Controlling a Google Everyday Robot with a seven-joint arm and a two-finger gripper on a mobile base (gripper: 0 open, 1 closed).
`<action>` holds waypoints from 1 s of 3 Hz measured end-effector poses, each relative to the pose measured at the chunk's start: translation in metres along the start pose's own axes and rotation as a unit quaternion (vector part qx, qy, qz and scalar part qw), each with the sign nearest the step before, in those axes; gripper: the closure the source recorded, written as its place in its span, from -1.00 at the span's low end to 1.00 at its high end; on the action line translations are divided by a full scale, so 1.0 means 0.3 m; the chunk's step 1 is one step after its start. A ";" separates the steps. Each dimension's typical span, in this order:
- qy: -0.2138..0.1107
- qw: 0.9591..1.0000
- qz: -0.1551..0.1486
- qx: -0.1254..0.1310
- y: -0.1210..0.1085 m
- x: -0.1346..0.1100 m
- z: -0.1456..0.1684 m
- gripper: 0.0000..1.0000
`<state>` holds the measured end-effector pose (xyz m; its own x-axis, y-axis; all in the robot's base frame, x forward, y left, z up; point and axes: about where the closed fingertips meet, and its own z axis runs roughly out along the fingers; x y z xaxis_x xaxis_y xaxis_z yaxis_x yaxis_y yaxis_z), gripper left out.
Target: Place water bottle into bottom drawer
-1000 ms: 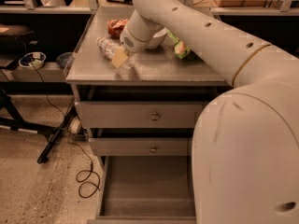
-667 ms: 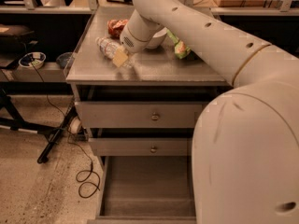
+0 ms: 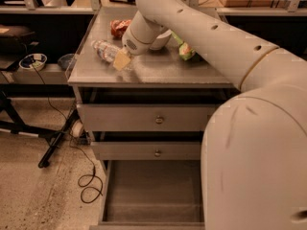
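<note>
Smooth gripper [image 3: 123,61] beside clear plastic water bottle [image 3: 105,51] on metal cabinet [image 3: 165,70].

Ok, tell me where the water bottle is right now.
In the camera view, the water bottle lies on its side on the left of the cabinet top, in front of the red snack packet, with the claw at its right end.

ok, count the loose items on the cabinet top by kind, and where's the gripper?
water bottle: 1
red snack packet: 1
green item: 1
white bowl: 1
Total: 4
gripper: down at the water bottle, over the cabinet top.
</note>
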<state>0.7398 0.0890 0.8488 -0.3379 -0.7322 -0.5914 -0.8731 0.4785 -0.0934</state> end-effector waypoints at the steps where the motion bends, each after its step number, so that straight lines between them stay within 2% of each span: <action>1: -0.025 0.999 -0.014 0.031 0.005 -0.007 -0.058 1.00; 2: -0.049 0.995 0.001 0.091 0.005 0.029 -0.119 1.00; 3: -0.072 0.985 0.023 0.154 0.001 0.081 -0.188 1.00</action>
<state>0.7115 0.0438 0.8796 -0.3014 -0.6404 -0.7064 -0.7031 0.6497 -0.2890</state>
